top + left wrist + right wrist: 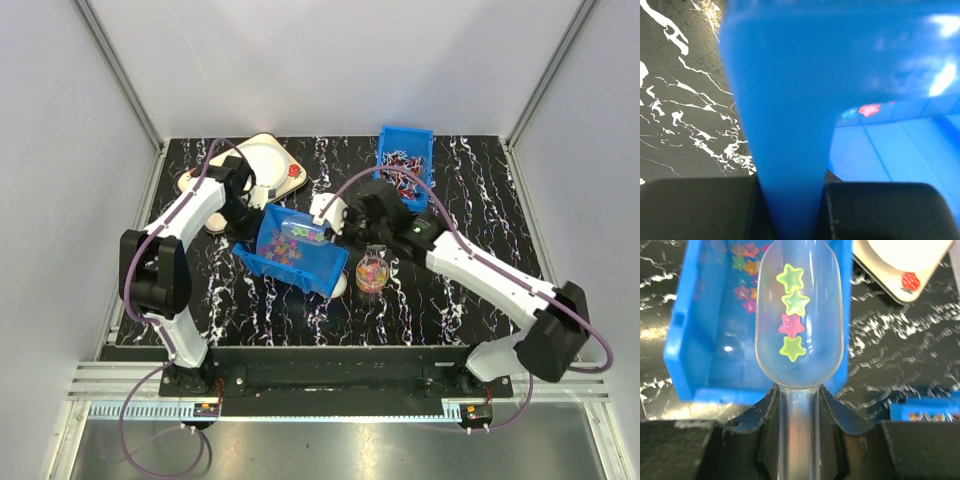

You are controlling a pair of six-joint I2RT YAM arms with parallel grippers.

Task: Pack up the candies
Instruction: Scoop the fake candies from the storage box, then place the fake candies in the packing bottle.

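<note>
Black marbled tabletop [460, 200] between pale walls carries the whole setup. Four star-shaped candies [791, 325], three yellow-green and one pink, lie in a row in the bowl of a clear scoop [815, 300]. More candies lie loose in the blue bin [300, 262] beneath and beyond the scoop. The right gripper [799, 405] is closed narrowly on the scoop handle, both fingers pressed against it. The left gripper [792, 200] is clamped on the blue bin's side wall, one finger on each face, and the bin sits tilted. A jar [372, 272] holding candies stands just beside the bin. A second blue bin [405, 155] and a white tray [262, 165] lie farther back.
</note>
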